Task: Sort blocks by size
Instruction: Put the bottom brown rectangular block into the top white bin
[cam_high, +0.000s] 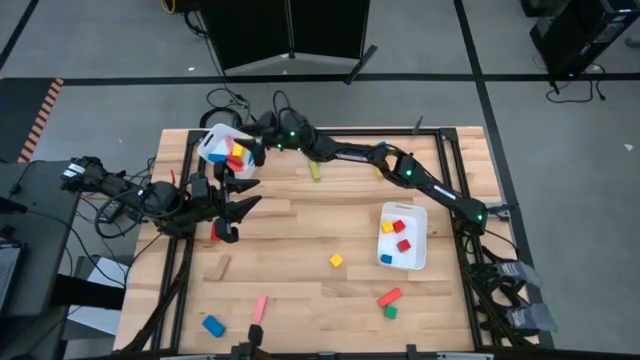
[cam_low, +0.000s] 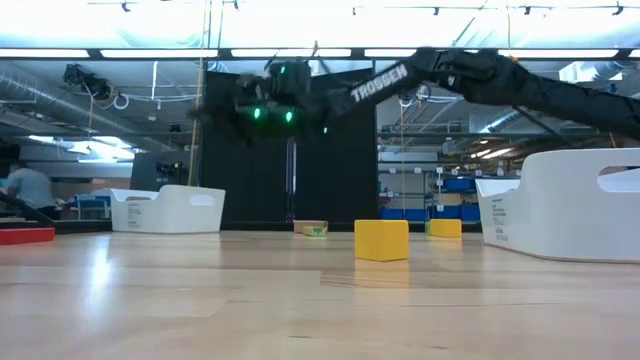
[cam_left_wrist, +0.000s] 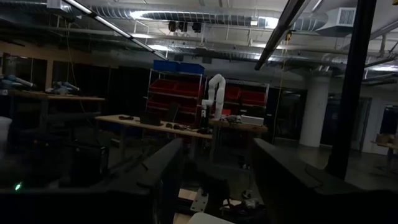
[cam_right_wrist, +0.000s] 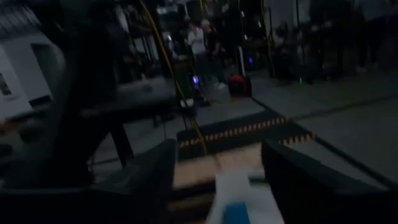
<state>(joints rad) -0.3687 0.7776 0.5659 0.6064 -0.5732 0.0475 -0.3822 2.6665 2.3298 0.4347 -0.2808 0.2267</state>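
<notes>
**Right arm stretched over far-left bin, fingers apart**

Reached clear across the table (cam_high: 300, 225) with the right arm, right gripper (cam_high: 240, 135) hanging over the white bin at the far left corner (cam_high: 212, 142). Showed both dark fingers (cam_right_wrist: 155, 171) spread apart in the right wrist view, nothing seen between them, a pale rim and a patch of blue just below. Held several blocks in that bin (cam_high: 236, 155), red, yellow and blue among them.

Kept the left gripper (cam_high: 240, 207) high near the left edge, just in front of that bin, fingers (cam_left_wrist: 163, 167) parted with nothing between them. Lay just beside it: a red block (cam_high: 215, 232).

Carried two red blocks, a yellow one and a blue one in the second white bin on the right side (cam_high: 420, 215).

Left loose on the wood: a yellow cube (cam_high: 337, 261) near the middle, seen close up in the low view (cam_low: 381, 240); a plain wood bar (cam_high: 220, 266) toward the left; a pink bar (cam_high: 259, 308) and a blue block (cam_high: 213, 325) near the front edge; a red bar (cam_high: 389, 297) touching or just beside a green cube (cam_high: 390, 312) in front of the right bin; a yellow-green bar (cam_high: 315, 171) toward the far edge under the right arm.
</notes>
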